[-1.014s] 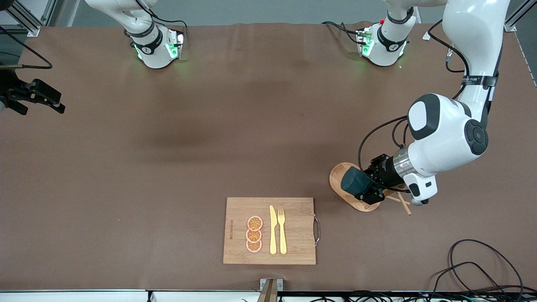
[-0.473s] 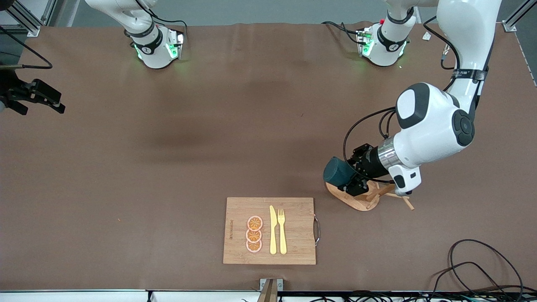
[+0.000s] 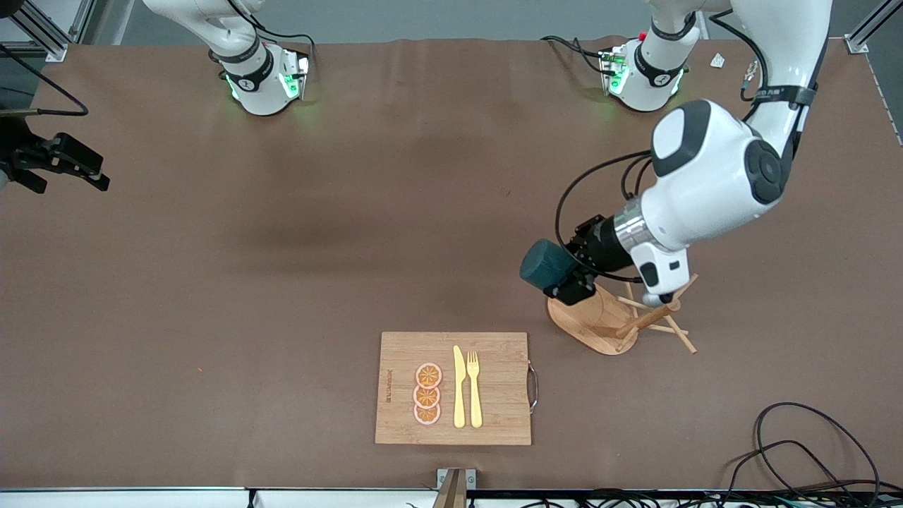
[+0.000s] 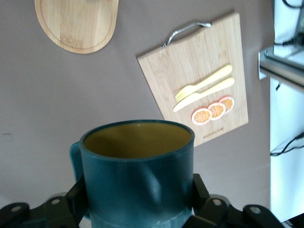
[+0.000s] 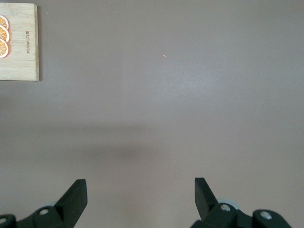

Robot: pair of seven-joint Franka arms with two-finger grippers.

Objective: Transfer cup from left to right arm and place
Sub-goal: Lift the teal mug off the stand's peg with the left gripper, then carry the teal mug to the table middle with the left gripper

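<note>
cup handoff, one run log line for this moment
left end effector: shut on cup, over table near peg rack | right end effector: open, waiting

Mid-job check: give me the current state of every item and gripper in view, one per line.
cup: held in the air by the left gripper, tipped on its side, nothing inside.
left gripper: shut on the cup, over the table beside the peg rack.
right gripper: open, holding nothing, waiting over bare table.
peg rack: standing, pegs bare.
cutting board: flat, carrying knife, fork and orange slices.
</note>
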